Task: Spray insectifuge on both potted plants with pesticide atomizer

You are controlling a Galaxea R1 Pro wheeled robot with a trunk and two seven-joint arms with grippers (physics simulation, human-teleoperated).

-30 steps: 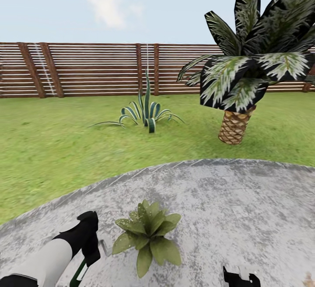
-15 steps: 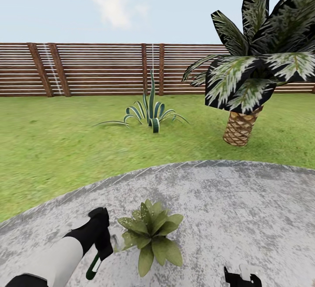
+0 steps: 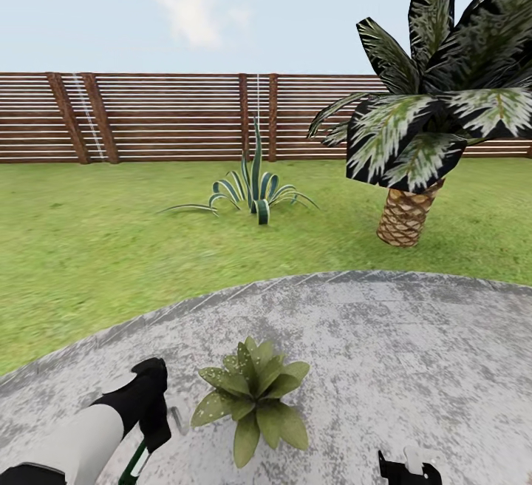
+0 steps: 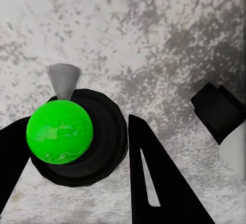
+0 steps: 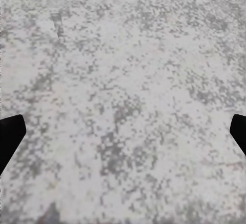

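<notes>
One potted plant (image 3: 251,396), a low rosette of speckled green leaves, stands on the grey paved patio (image 3: 384,352) of the garden. Just left of it, my left gripper (image 3: 153,426) is shut on the pesticide atomizer (image 3: 138,458), whose grey nozzle (image 3: 177,418) points toward the leaves with a small gap between them. In the left wrist view the atomizer (image 4: 60,130) is a bright green ball on a black body with a grey cone nozzle, held between the black fingers (image 4: 159,183). My right gripper (image 5: 123,137) hangs open over bare paving, and it also shows in the head view (image 3: 406,468).
Beyond the patio lies the lawn (image 3: 89,248), with a striped agave (image 3: 255,193) and a big palm (image 3: 406,215) at the right. A brown slatted fence (image 3: 162,119) closes the back. A black-and-white robot part (image 4: 220,119) shows in the left wrist view.
The camera shifted slightly a second ago. My left gripper swung the atomizer in toward the plant, then drew back left and lower. The right gripper has stayed put.
</notes>
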